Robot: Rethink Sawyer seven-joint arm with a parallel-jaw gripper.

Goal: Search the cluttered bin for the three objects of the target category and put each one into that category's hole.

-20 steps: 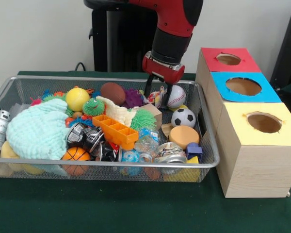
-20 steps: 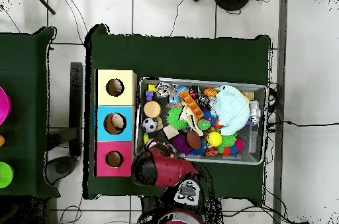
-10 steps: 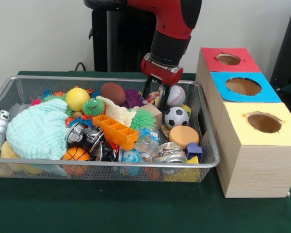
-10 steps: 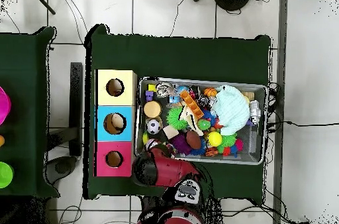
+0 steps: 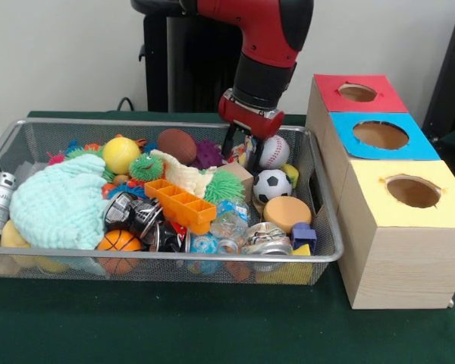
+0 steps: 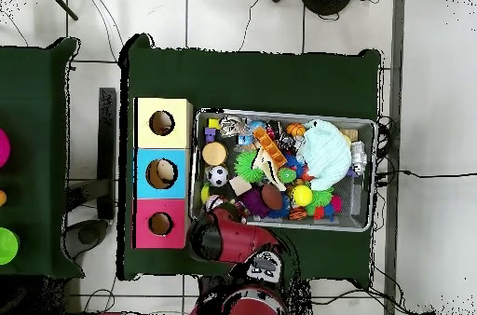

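Entry: gripper (image 5: 243, 154) was found lowered inside the bin (image 5: 174, 257), at the bin's far rim toward its box-side end, directly over the polka-dot cloth (image 5: 247, 145). The fingers were released, not clenched. In the overhead view the spot was covered by the arm.

Step judged to be in hand: taking the polka-dot cloth out of the bin.

Advice for the step:
- The cloth should be pinched at a bunched fold, not at a flat edge (soft fabric is likely to slip).
- A straight lift should be made until the hanging tail is above the bin's rim; the baseball (image 5: 274, 151), touching or just beside the cloth, may otherwise be dragged.
- Release should be made centred over the yellow hole (image 5: 413, 191), the box nearest the bin's front corner, with the cloth lowered so no corner drapes on the face.

Counts:
- Target cloths: three. Polka-dot cloth at the gripper; mint-green knit (image 5: 57, 205) at the bin's opposite end; cream knit (image 5: 182, 174) near the bin's middle. None was in a hole yet, as judged.
- Holes: three (red, blue, yellow), beside the bin on the counter (image 5: 174, 326).
- Smooth balls: five seen.
- Crushed cans: at least two.
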